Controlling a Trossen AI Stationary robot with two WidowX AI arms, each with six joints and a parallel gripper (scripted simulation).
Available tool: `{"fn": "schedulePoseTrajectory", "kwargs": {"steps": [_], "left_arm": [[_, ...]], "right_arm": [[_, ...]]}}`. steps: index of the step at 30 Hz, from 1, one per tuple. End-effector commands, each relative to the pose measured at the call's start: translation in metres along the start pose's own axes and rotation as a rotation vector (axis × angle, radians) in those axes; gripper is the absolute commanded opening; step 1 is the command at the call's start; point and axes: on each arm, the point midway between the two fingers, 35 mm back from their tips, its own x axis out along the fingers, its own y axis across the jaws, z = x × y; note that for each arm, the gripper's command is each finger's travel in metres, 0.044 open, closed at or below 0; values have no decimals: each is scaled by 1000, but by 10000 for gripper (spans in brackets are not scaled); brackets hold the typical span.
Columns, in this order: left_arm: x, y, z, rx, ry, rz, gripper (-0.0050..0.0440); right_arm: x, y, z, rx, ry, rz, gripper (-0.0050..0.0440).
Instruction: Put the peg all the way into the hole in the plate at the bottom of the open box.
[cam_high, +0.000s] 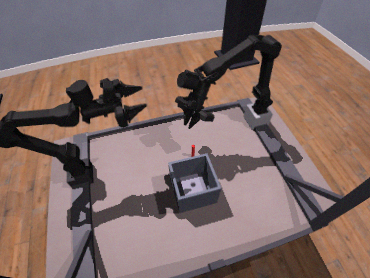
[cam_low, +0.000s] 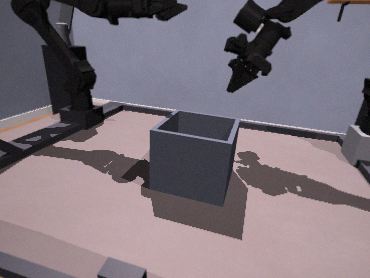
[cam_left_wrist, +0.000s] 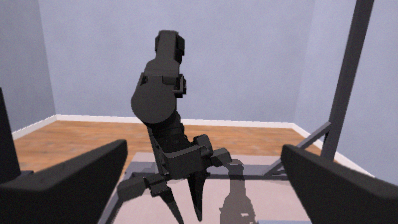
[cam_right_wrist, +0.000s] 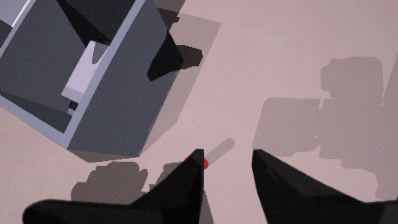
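Observation:
A red peg (cam_high: 193, 150) (cam_right_wrist: 205, 164) is just behind the box and looks upright; a finger partly covers it in the right wrist view. The grey open box (cam_high: 199, 199) (cam_low: 190, 165) (cam_right_wrist: 132, 95) holds a pale plate (cam_high: 200, 184) (cam_right_wrist: 84, 77) with a dark hole. The peg is not visible in the exterior view. My right gripper (cam_high: 189, 125) (cam_low: 231, 90) (cam_right_wrist: 228, 157) is partly open and empty, pointing down well above the peg. My left gripper (cam_high: 144, 97) is wide open and empty, high at the back left of the box.
The right arm (cam_left_wrist: 172, 135) hangs in front of the left wrist camera. A dark frame rail (cam_high: 145, 125) (cam_low: 295, 130) runs along the back of the table (cam_high: 130, 170). A slanted brace (cam_high: 320, 187) stands at the right side.

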Motion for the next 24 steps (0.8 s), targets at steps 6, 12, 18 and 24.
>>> {"fn": "schedulePoseTrajectory", "kwargs": {"steps": [6, 12, 18, 24], "left_arm": [[-2, 0, 6, -2, -18, 0, 440], [-2, 0, 6, -2, -18, 0, 440], [-2, 0, 6, -2, -18, 0, 440], [-2, 0, 6, -2, -18, 0, 440]], "right_arm": [[5, 3, 10, -231, 58, 35, 125], [15, 5, 3, -442, 132, 87, 125], [23, 7, 0, -606, 180, 140, 125], [30, 9, -2, -735, 208, 187, 125]]}}
